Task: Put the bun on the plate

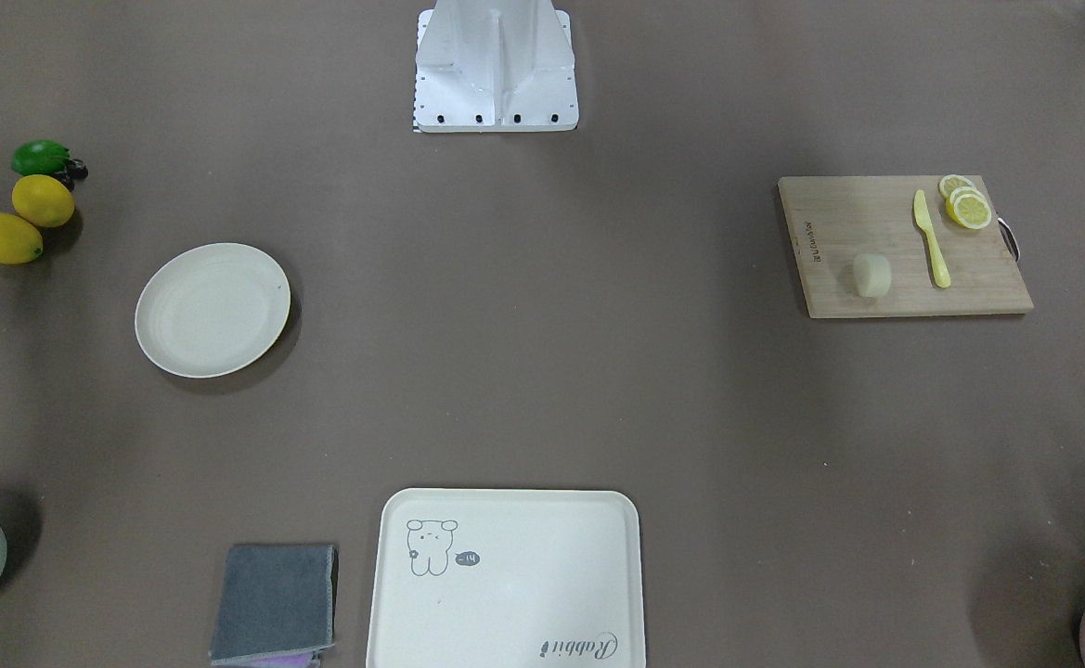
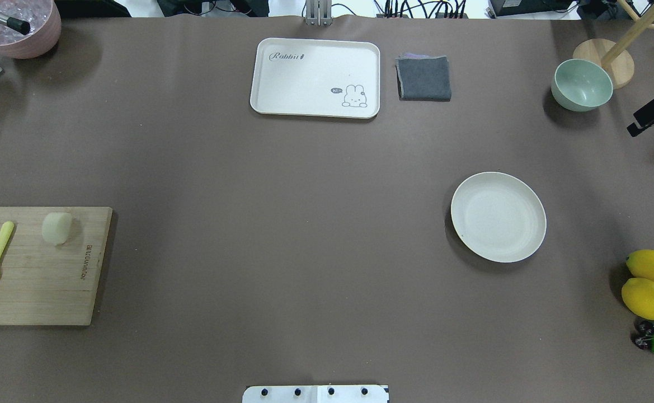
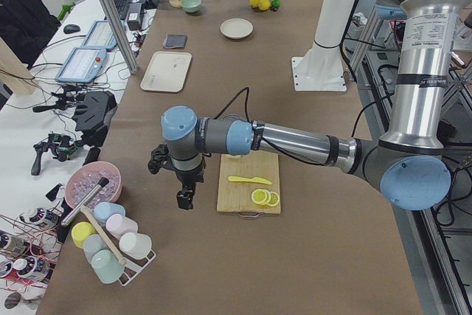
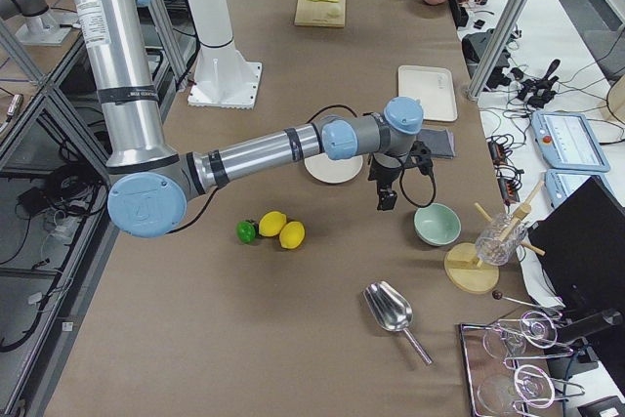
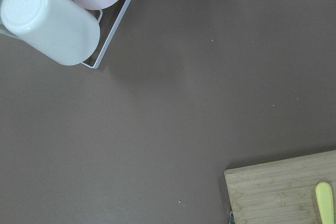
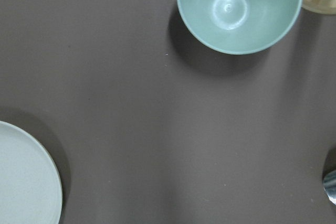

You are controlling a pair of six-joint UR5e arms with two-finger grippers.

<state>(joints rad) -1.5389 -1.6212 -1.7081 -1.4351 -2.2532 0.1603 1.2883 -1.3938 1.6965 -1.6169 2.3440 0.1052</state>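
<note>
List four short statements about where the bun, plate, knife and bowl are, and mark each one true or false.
1. The bun lies on the wooden cutting board. True.
2. The plate already holds the bun. False: the plate is bare, and the bun is far from it, on the board.
3. The yellow knife lies between the bun and the lemon slices. True.
4. The green bowl sits on the tray. False: the bowl stands on the table, well apart from the tray, which has nothing on it.
</note>
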